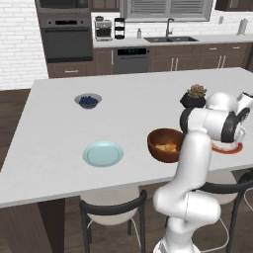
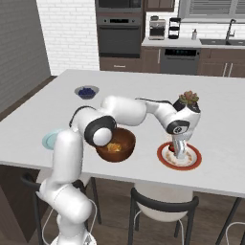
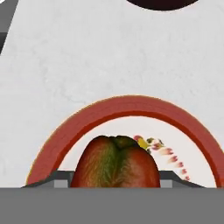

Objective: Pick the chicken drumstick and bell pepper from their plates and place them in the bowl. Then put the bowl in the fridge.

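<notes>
Landmark: the bowl (image 2: pixel 115 145), dark wooden, sitting near the front edge of the white tabletop (image 1: pixel 59 128).

Chicken drumstick (image 2: pixel 113 147) lies inside the bowl, orange-brown lump at the bottom; also seen in the left base view.

Red-rimmed plate (image 2: pixel 165 162) sits just right of the bowl in the right base view, not touching it. Bell pepper (image 3: pixel 117 162) is on this plate, red with a green streak down the middle, still resting on the plate surface as far as the views show. In the right base view a sliver of red shows beside the hand on the plate.

Hand (image 2: pixel 180 152) is down over the red-rimmed plate, pointing straight down, tips at the pepper. In the hand view the pepper sits between the two tips at the bottom edge; the tips stand on either side of it, but the grey band hides contact, so pinching or merely spread around it cannot be told.

Light blue plate (image 1: pixel 103 153) lies left of the bowl in the left base view, a clear gap between them, nothing on it.

Small grey bowl of berries (image 1: pixel 88 101) stands well behind and left of the bowl. Potted succulent (image 1: pixel 194 96) stands behind the bowl to its right, just behind the red-rimmed plate.

Arm elbow bends over the bowl's near side.
</notes>
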